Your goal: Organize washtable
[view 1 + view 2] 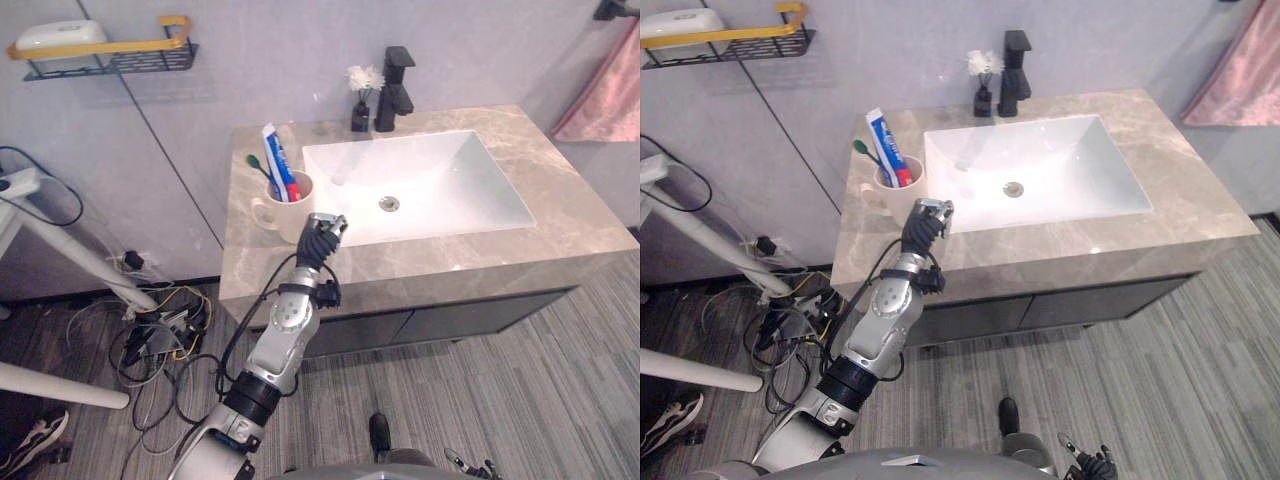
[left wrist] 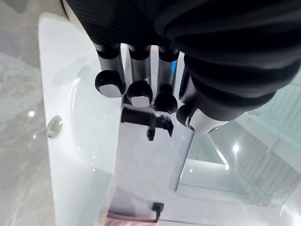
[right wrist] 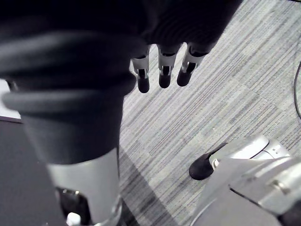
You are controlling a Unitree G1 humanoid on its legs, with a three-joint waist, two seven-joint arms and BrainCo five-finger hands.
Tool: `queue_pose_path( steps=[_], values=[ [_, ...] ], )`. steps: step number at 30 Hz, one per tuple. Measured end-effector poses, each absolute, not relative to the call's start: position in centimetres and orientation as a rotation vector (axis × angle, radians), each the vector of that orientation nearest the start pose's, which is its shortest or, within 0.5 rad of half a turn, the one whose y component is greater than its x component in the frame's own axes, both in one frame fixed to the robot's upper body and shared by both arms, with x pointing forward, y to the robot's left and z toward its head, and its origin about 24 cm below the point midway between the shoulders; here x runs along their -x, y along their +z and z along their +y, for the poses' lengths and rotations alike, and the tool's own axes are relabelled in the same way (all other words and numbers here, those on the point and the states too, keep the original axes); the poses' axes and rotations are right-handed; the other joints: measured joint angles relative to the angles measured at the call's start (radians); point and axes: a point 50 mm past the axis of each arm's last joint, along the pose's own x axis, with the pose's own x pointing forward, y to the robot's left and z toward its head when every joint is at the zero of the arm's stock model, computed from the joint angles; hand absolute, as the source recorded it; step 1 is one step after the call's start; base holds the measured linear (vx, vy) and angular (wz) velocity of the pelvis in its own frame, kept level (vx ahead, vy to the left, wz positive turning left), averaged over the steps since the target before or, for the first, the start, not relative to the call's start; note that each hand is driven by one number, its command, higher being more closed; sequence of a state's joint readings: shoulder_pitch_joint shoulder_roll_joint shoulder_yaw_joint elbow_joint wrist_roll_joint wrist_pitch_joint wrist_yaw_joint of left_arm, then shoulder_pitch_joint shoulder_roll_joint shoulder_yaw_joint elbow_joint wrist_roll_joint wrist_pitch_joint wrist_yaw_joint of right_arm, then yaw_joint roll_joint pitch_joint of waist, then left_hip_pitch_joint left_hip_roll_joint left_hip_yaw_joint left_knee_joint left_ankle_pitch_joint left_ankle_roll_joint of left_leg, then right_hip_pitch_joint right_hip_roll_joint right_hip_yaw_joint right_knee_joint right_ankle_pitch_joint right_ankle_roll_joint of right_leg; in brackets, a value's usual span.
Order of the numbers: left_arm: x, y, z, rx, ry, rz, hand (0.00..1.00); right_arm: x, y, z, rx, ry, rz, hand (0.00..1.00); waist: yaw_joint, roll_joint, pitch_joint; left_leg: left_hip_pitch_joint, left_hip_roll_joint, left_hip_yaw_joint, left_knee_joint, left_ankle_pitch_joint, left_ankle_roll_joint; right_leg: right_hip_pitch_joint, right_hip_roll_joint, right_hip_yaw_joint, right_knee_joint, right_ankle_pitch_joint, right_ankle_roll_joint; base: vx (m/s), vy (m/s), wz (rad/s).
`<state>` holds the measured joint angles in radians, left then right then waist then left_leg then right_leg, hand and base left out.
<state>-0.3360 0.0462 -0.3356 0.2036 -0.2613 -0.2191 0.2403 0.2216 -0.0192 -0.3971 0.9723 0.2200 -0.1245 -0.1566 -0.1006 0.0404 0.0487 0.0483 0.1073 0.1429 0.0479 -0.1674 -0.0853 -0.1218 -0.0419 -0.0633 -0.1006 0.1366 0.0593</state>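
My left robot hand [image 1: 322, 238] hovers over the marble tabletop [image 1: 560, 190], fingers [image 2: 140, 94] curled and gripping nothing. The beige mug [image 1: 283, 205], holding a toothpaste tube [image 1: 279, 160] and a green toothbrush [image 1: 262, 170], stands just beside it on its left. The sink basin [image 1: 420, 180] lies to its right. A sideways knock from these knuckles could tip the top-heavy mug and spill its contents toward the tabletop's left edge. My right robot hand [image 3: 163, 70] hangs slack over the floor.
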Motion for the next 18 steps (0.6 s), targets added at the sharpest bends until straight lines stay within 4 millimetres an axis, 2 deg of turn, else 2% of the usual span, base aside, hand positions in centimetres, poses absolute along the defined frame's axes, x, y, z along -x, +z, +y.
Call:
queue_pose_path(
  steps=[5, 8, 18],
  values=[
    [-30.6, 9.7, 7.8, 0.177, -0.11, -0.255, 1.0, -4.2, -15.8, -22.8, -0.245, -0.75, 1.025, 0.0, -0.005, 0.012, 0.007, 0.002, 0.001, 0.016, -0.004, -0.002, -0.001, -0.009, 0.001, 0.016, 0.0, 0.001, 0.0, 0.02, 0.013, -0.12],
    [-31.4, 9.4, 8.3, 0.155, -0.074, -0.231, 1.0, -4.3, -15.8, -22.8, -0.246, -0.748, 1.021, 0.0, -0.006, 0.012, 0.008, 0.002, 0.0, 0.021, -0.006, -0.002, -0.001, -0.012, 0.001, 0.02, 0.0, 0.002, 0.001, 0.01, 0.011, -0.04],
    [-32.0, 9.2, 11.1, 0.136, 0.049, -0.228, 1.0, -4.5, -15.6, -23.0, -0.246, -0.743, 1.002, 0.0, -0.014, 0.015, 0.01, 0.001, 0.0, 0.03, -0.008, -0.002, -0.001, -0.018, 0.003, 0.028, 0.0, 0.004, 0.001, 0.0, 0.003, -0.02]
  ],
)
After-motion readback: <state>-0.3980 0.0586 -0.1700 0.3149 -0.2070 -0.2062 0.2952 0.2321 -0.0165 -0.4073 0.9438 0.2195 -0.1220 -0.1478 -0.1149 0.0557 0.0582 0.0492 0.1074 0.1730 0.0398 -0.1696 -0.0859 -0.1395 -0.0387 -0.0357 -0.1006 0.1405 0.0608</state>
